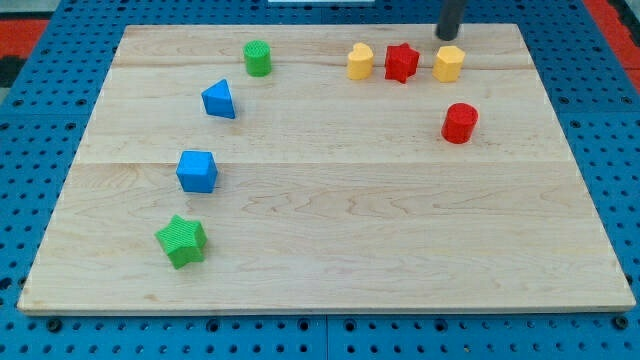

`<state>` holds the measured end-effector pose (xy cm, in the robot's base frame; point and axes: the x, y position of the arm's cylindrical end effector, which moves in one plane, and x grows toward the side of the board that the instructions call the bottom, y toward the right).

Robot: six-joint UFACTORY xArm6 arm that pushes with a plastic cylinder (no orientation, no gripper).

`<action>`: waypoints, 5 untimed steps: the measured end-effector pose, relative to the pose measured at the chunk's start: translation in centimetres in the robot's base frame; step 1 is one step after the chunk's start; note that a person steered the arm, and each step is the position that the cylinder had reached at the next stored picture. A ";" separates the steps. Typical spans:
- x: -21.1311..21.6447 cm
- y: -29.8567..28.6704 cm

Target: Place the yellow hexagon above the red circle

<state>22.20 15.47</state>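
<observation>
The yellow hexagon (448, 63) sits near the view's top right of the wooden board (330, 260). The red circle (460, 123) lies just below it, slightly to the right, apart from it. My tip (447, 36) is just above the yellow hexagon, at the board's top edge, very close to it; I cannot tell if it touches.
A red star (402, 62) sits directly left of the hexagon, and a yellow heart (360, 61) left of that. A green circle (258, 57), a blue triangle (219, 99), a blue cube (197, 171) and a green star (182, 241) stand on the left side.
</observation>
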 end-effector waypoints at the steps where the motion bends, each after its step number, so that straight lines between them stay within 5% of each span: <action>1: 3.5 1.0; 4: 10.7 1.0; 5: 7.5 2.0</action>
<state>29.74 17.44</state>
